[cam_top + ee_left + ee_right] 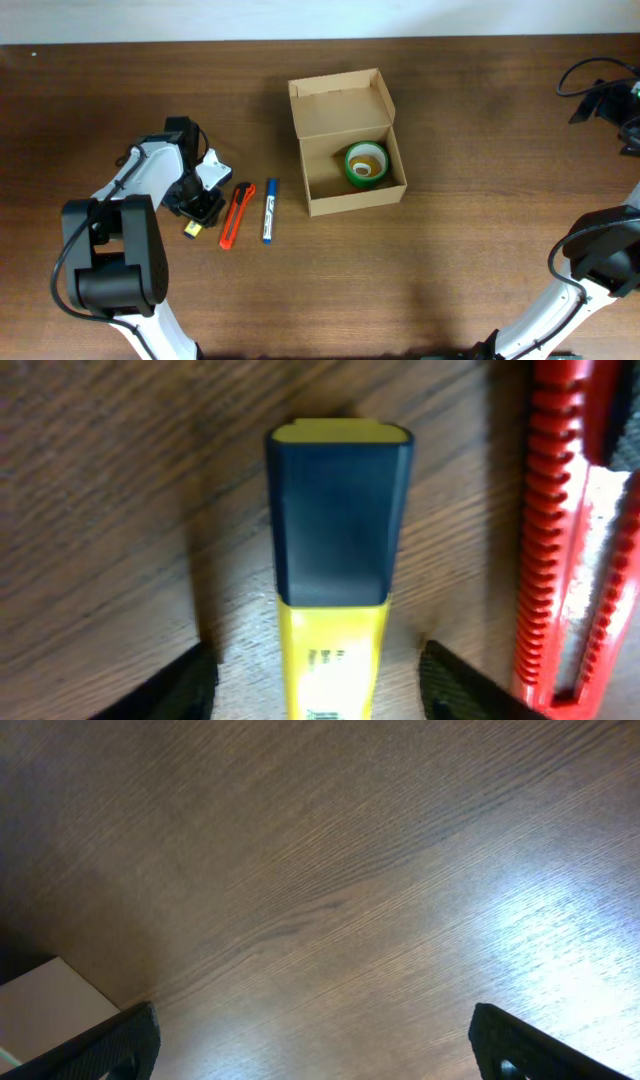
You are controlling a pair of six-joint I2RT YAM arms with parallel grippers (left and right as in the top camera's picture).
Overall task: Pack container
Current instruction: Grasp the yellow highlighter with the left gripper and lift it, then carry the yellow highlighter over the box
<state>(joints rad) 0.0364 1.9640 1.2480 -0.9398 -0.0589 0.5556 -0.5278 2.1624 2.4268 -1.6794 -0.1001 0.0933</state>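
The brown cardboard container (345, 140) stands open at the table's middle, its flap lid raised at the back, with a green tape roll (366, 164) inside. My left gripper (200, 212) is open and low over a yellow highlighter with a dark cap (337, 530); its fingers (315, 685) stand on either side of the yellow body with gaps. A red box cutter (234, 214) lies right beside it, also seen in the left wrist view (560, 530). A blue marker (269, 210) lies right of the cutter. My right gripper (315, 1045) is open and empty over bare table at the far right.
The right arm (600, 260) sits at the table's right edge with black cables (600, 85) at the back right corner. A corner of the cardboard container shows in the right wrist view's lower left.
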